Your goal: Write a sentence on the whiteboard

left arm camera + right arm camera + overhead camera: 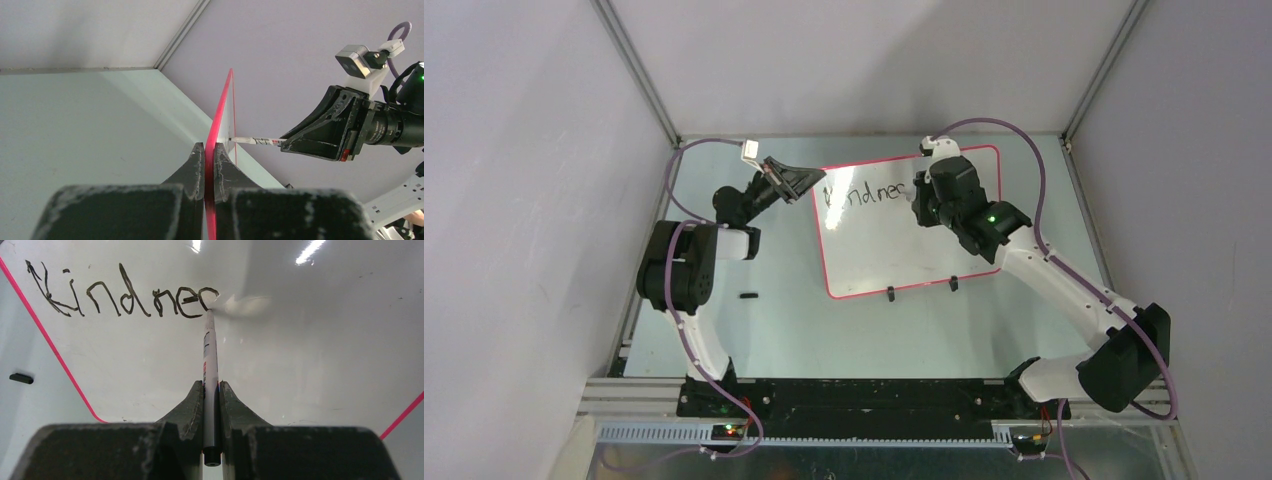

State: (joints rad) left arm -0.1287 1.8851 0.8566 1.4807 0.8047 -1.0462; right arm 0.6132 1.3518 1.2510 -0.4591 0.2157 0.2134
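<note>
Near-left of the whiteboard (pixel 894 250), apart from its rim, a small black piece (pixel 747 296) on the tabletop (pixel 794 330); at the board's left red-pink rim, the left end effector (pixel 209 150) pressed together on that edge, pinching it. Across the board's far left area, the sentence (pixel 125 299) in uneven black strokes, reading "Kindne" plus one more curved letter. Over the board's far right part, the right end effector (pixel 211 388) pinching a white marker (pixel 209 350) close to its black rear end, tip touching the board at the end of that last stroke.
</note>
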